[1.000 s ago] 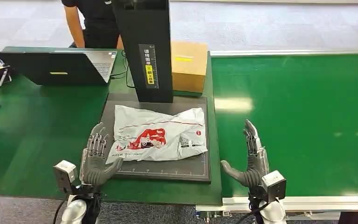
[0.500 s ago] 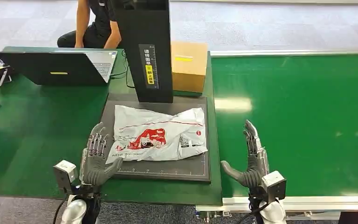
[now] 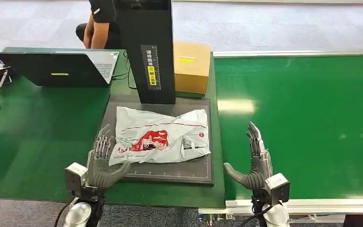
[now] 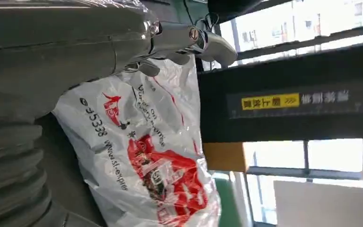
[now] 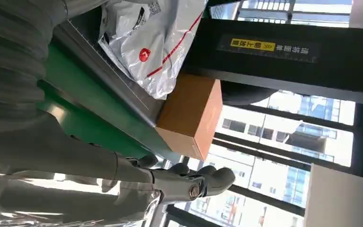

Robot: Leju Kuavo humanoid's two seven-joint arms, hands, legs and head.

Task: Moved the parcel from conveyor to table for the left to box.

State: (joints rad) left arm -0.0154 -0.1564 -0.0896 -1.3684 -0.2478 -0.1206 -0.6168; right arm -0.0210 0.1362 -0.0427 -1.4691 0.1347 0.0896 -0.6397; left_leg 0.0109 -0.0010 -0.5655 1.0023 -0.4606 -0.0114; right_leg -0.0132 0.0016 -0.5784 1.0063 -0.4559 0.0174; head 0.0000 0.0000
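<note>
A white plastic parcel (image 3: pixel 159 135) with red print lies flat on the dark scale plate (image 3: pixel 170 172) on the table. My left hand (image 3: pixel 101 161) stands open just beside the parcel's near left corner, palm turned toward it, thumb close to the bag's edge. In the left wrist view the parcel (image 4: pixel 146 156) sits right past the extended fingers (image 4: pixel 189 38). My right hand (image 3: pixel 255 158) is open over the green conveyor (image 3: pixel 302 123), a little right of the plate, holding nothing. The right wrist view catches the parcel (image 5: pixel 156 33) past the conveyor edge.
A black scanner column (image 3: pixel 146 47) rises behind the plate, with a cardboard box (image 3: pixel 191 66) to its right. An open laptop (image 3: pixel 56 66) and small devices sit at the table's left. A person (image 3: pixel 99 23) crouches behind the table.
My left hand has shifted slightly right and nearer, closer to the parcel's corner. The person behind the table has moved right. My right hand and the parcel have stayed put.
</note>
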